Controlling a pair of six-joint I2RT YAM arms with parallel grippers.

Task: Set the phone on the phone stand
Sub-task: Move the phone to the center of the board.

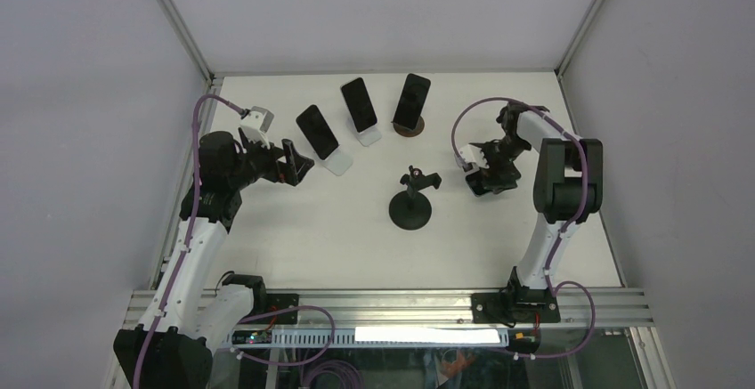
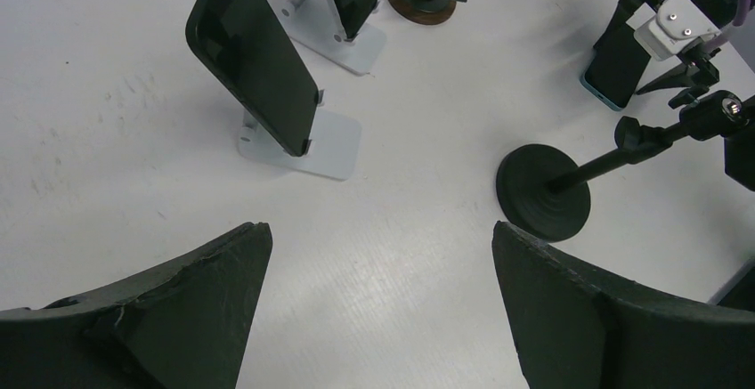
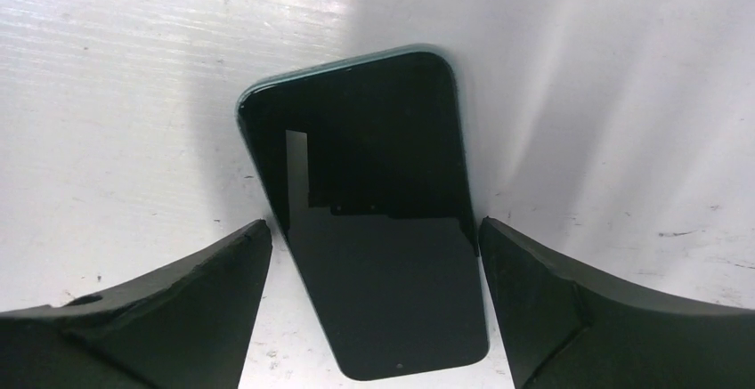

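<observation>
The phone [image 3: 365, 158] lies flat on the white table [image 1: 312, 247] with its dark screen up, on the right side of the workspace, a little to the right of the phone stand [image 1: 411, 206] and not touching it. The right gripper [image 3: 374, 229] hangs directly over the phone with its two fingers [image 3: 196, 300] spread to either side of the phone's body. A thin strip of table shows between the left finger and the phone's edge. The other finger comes very near the opposite edge, and I cannot tell if it touches. The claw is therefore open around the phone and does not clamp it. The phone stand is black, with a round base, a thin post and a small head on top, and it stands near the middle of the table. The left gripper [image 2: 378, 238] is spread wide and holds nothing. It hovers above the table on the left side, near a dark phone [image 1: 317, 131] that leans on a white stand [image 1: 338, 164]. Farther back, a second dark phone [image 1: 360, 103] rests on another white stand [image 1: 368, 137], and a third dark phone [image 1: 412, 100] rests on a brown round stand [image 1: 409, 127].
</observation>
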